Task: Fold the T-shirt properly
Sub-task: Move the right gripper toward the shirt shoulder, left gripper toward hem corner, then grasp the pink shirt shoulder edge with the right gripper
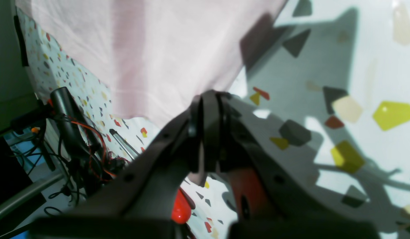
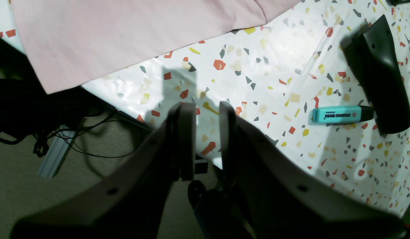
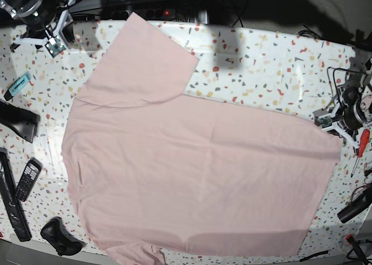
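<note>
Clutter rings the counter (image 3: 261, 61): a turquoise highlighter (image 2: 338, 114) and a black wedge-shaped object (image 2: 377, 76) lie right of the right claw (image 2: 206, 113), whose jaws stand narrowly apart over bare counter, holding nothing. Ahead of it spreads the T-shirt (image 3: 192, 172), flat and plain side up. The left claw (image 1: 208, 109) is clamped on the T-shirt's corner.

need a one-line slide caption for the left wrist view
Left gripper fingers shut on the corner of the pink T-shirt above the terrazzo-patterned table.
</note>
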Robot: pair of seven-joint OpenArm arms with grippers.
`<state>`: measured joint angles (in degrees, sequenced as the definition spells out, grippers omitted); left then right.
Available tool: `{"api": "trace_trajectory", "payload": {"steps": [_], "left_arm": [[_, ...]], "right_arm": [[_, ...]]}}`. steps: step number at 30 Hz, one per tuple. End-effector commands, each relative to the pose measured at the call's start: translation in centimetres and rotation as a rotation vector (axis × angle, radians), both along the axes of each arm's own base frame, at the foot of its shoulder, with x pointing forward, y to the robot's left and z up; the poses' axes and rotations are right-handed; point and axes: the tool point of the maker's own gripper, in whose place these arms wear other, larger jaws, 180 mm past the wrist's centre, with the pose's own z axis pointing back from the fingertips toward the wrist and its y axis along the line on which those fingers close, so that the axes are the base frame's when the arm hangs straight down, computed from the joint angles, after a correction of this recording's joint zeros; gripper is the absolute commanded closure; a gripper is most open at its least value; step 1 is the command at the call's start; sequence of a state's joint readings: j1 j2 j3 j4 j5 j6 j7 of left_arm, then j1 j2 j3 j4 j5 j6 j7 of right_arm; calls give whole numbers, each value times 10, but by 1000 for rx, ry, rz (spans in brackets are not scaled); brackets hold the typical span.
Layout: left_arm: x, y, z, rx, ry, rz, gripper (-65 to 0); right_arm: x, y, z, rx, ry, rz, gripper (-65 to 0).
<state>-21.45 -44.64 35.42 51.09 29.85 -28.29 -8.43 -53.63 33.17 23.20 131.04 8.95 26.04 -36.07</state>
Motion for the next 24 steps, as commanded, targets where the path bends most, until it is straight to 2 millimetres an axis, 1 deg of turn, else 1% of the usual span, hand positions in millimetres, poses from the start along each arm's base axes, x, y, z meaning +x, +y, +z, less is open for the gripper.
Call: {"api": "trace_trajectory", "payload": {"steps": [1,4,8,11,15,18,19,23,24], "left_arm": [[0,13,5,36,9,7,0],[-1,12,10,23,0,8,0],[-5,16,24,34,-17,-16,0],[-13,19,31,55,-16,-38,0],[-25,21,30,81,0,-57,0],[-28,24,28,98,7,-49,0],[-28,24,28,101,8,-47,0],[-28,29,28,121,9,-35,0],[-28,29,28,121,9,-34,0]], "right_arm": [[3,1,6,-4,-19,18,-124],[3,1,6,-5,-19,18,-124],[3,1,6,-4,-19,18,-124],[3,1,6,-5,-20,19,-124],[4,-1,7,-28,-26,24,-124],[5,-3,7,-46,-33,32,-124],[6,-4,8,-52,-40,37,-134],[10,-7,10,-87,-61,57,-254],[10,-8,10,-95,-60,60,-273]]}}
